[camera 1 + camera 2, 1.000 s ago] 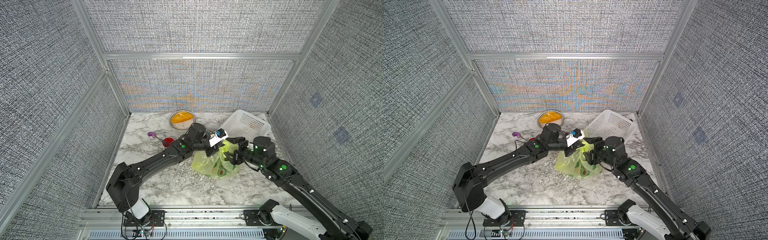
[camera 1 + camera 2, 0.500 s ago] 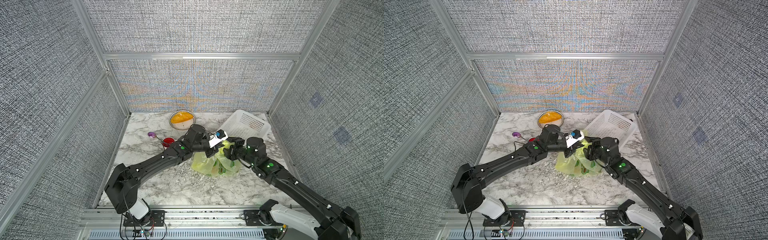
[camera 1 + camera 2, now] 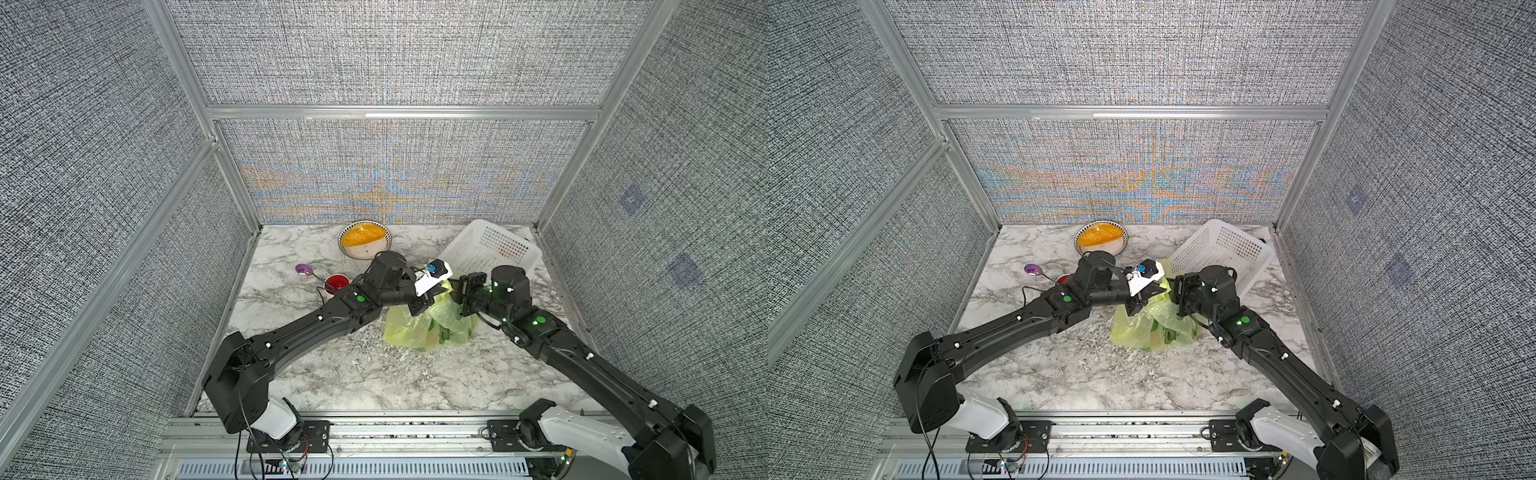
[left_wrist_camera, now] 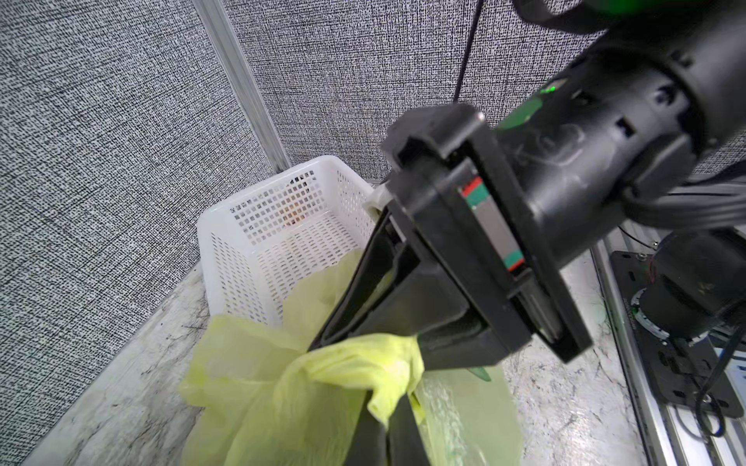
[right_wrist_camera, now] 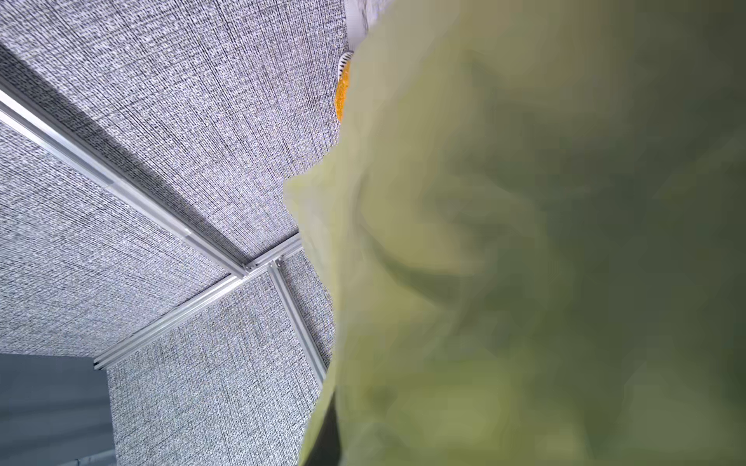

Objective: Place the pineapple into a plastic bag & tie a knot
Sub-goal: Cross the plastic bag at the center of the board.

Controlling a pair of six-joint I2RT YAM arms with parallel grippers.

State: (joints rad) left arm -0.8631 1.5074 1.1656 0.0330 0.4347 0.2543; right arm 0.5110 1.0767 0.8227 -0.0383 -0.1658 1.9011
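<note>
Grey woven walls (image 3: 374,62), aluminium frame (image 3: 399,112); marbled table (image 3: 332,374) holds plastic bag (image 3: 407,332), white basket (image 3: 490,249), bowl (image 3: 365,241). Clenched on bag top: left fingers (image 4: 365,439), right fingers (image 4: 355,294).

Both arms reaching inward, left gripper (image 4: 382,427) and right gripper (image 4: 324,342) clamped closed, tips nearly meeting.

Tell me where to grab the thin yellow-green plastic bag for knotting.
I'd pinch the thin yellow-green plastic bag at its bunched handle film on top, coming in sideways: it is gathered narrow there, while the body below sags wide and loose.
</note>
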